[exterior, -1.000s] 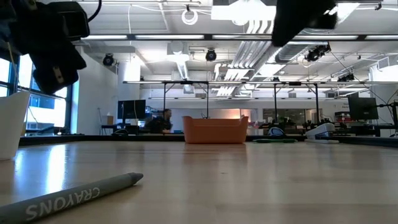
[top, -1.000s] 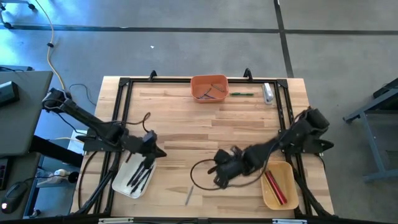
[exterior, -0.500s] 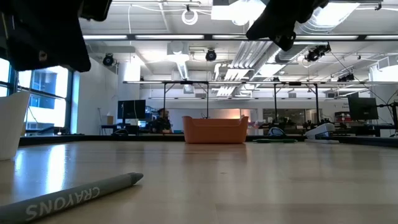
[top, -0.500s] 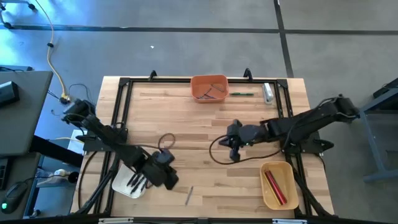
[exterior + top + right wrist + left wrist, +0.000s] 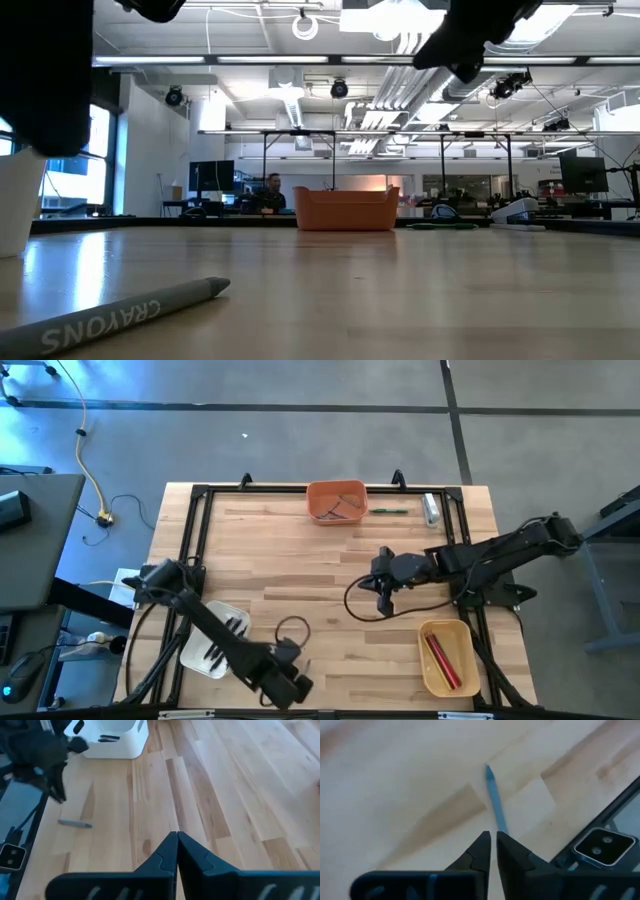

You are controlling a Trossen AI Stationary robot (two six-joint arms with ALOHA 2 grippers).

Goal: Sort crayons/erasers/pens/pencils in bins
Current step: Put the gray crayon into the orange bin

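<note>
While clenched, fingertips together and grasping nothing, left gripper [image 5: 492,840] hangs just above grey crayon [image 5: 495,804], near the front edge of wooden table [image 5: 300,550], left of centre. Same gripper [image 5: 290,685] seen from above at that front edge, dark arm running back toward the table's left side. Crayon's point aimed away from the fingertips; its far end hidden beneath them.

Closed too, fingers pressed tip to tip and holding nothing: right gripper [image 5: 176,839], raised over bare planks at the middle of the table. From above, right gripper [image 5: 384,592] placed right of centre, arm stretching off past the right edge.

Lying flat in the low view, grey crayon [image 5: 115,315] printed with white capital letters reading "CRAYONS", upside down to the camera.

Near the front-left corner: white bin [image 5: 205,650], dark sticks [image 5: 222,643] inside. At the front-right corner: tan-yellow bin [image 5: 455,680], red sticks [image 5: 441,661] lying lengthwise in it. Against the middle of the back edge: orange bin [image 5: 337,487], a few thin sticks inside, colours too small to tell. Just right of it, green pen [image 5: 390,511] on the wood, and farther toward the back-right corner a stubby clear-and-white tube [image 5: 431,509].

Beyond the table in the low view, a person [image 5: 272,189] seated far off among desks and monitors.
</note>
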